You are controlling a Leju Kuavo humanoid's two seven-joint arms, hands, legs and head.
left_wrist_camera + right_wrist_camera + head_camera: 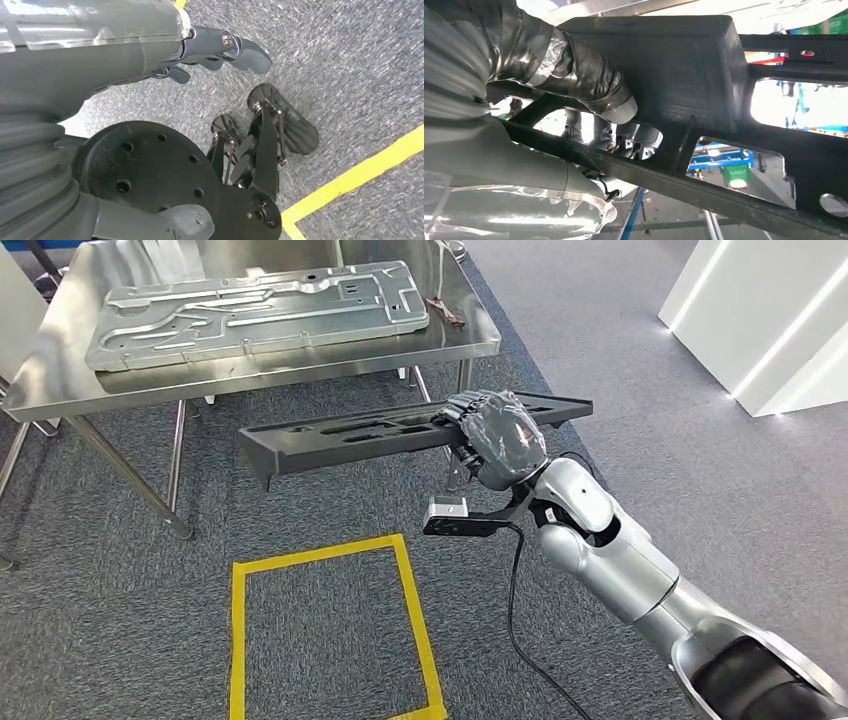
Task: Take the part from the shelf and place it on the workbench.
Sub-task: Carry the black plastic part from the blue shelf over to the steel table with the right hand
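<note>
- While the long black part is held in the air in front of the workbench, it is gripped by the right hand near its end toward 3 o'clock in the head view; the dark fingers are wrapped over its top edge.
- In the right wrist view, the part is seen as a matte black frame with a faintly grained surface, a boxy solid block, large angular cut-outs and small round holes; the thumb, wrapped in wrinkled grey tape, is pressed against the block, and fingers are curled through one of the openings.
- The part is carried roughly level, its far end pointing toward 9 o'clock, and is seen apart from the workbench, which lies at 11 o'clock.
- The workbench is made of brushed, reflective stainless steel with thin tubular legs; a large pressed metal panel, ribbed and embossed, is laid flat on it.
- A rectangle of yellow tape is marked on the grey, short-pile carpet at 6 o'clock, below the part.
- The left hand is seen over the carpet in the left wrist view, holding nothing, its smooth dark fingers loosely bent and apart.
- A glossy white wall is seen at 2 o'clock.
</note>
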